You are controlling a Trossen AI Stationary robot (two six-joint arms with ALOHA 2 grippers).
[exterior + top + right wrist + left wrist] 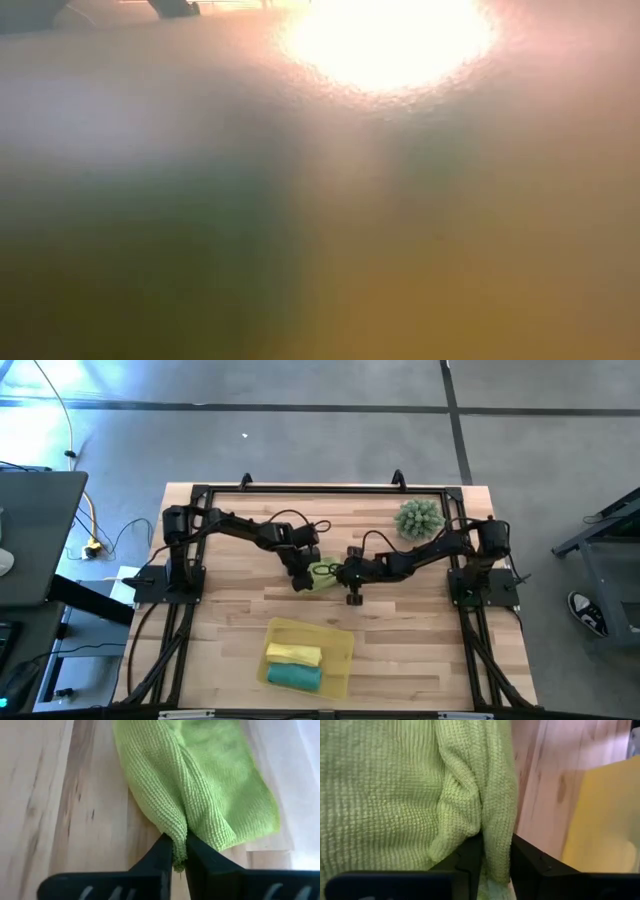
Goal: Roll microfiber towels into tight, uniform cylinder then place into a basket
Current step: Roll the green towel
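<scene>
On the table [230,605], both end effectors pinch the lime towel [323,573].

A light wooden table [420,640] with a black frame along its edges stands on a grey floor [300,440]. A spiky green ball-shaped plant [418,518] sits near the table's far right corner. Left of the table are a dark desk [35,530], loose cables [110,540] and a yellow plug [92,546]. A shoe [588,612] shows at the right edge.
</scene>
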